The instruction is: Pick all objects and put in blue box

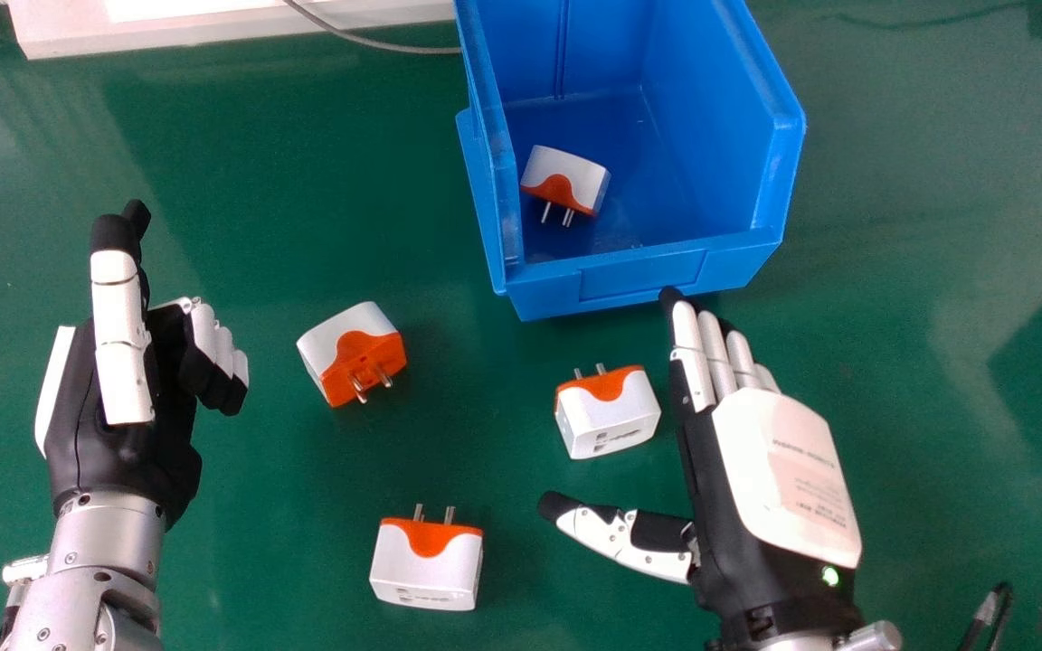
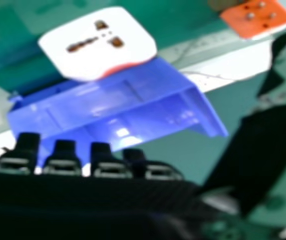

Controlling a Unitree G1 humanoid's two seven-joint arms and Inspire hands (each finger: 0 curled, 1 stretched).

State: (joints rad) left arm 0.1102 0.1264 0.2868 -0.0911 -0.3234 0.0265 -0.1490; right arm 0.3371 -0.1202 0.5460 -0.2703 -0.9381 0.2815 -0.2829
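Before the blue box (image 1: 643, 277), the right hand (image 1: 783, 475) is held outspread, nothing gripped; left of it, the left hand (image 1: 91, 443) is seen. One adapter (image 1: 566, 176) is contained; of three adapters (image 1: 607, 418) (image 1: 349, 353) (image 1: 427, 561) in front, the closest could be knocked against it by off-centre closing.

The blue box (image 2: 112, 102) serves as reference. One adapter (image 2: 92, 52), white socket face exposed, overlaps the box's rim in the view; contact cannot be determined. A second adapter (image 2: 255, 15), orange pin face exposed, appears apart from the box. The right hand's (image 1: 783, 470) fingertips (image 2: 64, 150) overlap the box's outline; its thumb (image 2: 263, 150) appears beside the box.
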